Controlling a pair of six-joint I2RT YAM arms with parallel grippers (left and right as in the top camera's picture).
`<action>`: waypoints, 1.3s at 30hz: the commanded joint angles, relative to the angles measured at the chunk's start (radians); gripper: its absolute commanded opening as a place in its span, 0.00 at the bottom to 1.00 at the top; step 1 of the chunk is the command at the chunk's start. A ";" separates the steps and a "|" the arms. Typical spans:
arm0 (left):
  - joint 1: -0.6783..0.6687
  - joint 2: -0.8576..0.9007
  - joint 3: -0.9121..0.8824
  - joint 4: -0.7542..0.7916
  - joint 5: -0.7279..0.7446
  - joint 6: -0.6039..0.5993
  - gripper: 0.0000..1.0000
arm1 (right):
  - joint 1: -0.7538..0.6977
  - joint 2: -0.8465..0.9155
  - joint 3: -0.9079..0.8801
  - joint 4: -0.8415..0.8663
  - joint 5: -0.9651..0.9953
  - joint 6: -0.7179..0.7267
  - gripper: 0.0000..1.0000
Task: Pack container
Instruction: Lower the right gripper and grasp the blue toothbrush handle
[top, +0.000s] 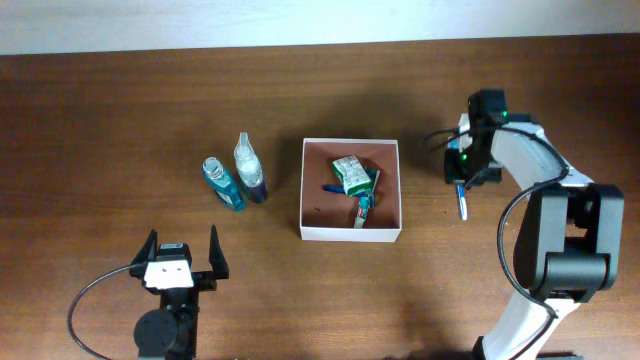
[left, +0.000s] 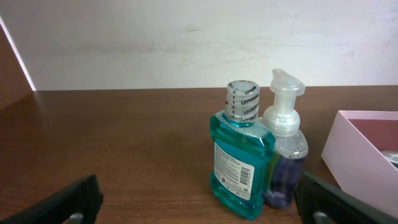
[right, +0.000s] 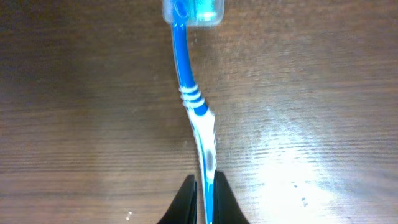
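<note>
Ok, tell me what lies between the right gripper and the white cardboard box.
Nothing. The overhead view shows only bare brown wooden table between the right gripper and the shallow white cardboard box's right wall.

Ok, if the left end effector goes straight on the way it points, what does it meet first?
Probably the Listerine mouthwash bottle, standing slightly right of its line; the pump bottle sits beside it. Depth is unclear.

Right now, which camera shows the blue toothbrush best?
The right wrist view: the toothbrush fills it, handle to capped head, at the right gripper's fingertips. Overhead shows only a small sliver; the left wrist view misses it.
</note>
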 joint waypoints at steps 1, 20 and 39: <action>0.000 -0.006 -0.008 0.000 0.010 0.019 1.00 | 0.027 -0.053 0.112 -0.061 -0.013 0.019 0.04; 0.000 -0.006 -0.008 0.000 0.010 0.019 0.99 | 0.040 -0.265 0.250 -0.224 0.014 0.053 0.80; 0.000 -0.006 -0.008 0.001 0.011 0.019 0.99 | 0.026 -0.039 -0.080 0.146 -0.035 -0.031 0.70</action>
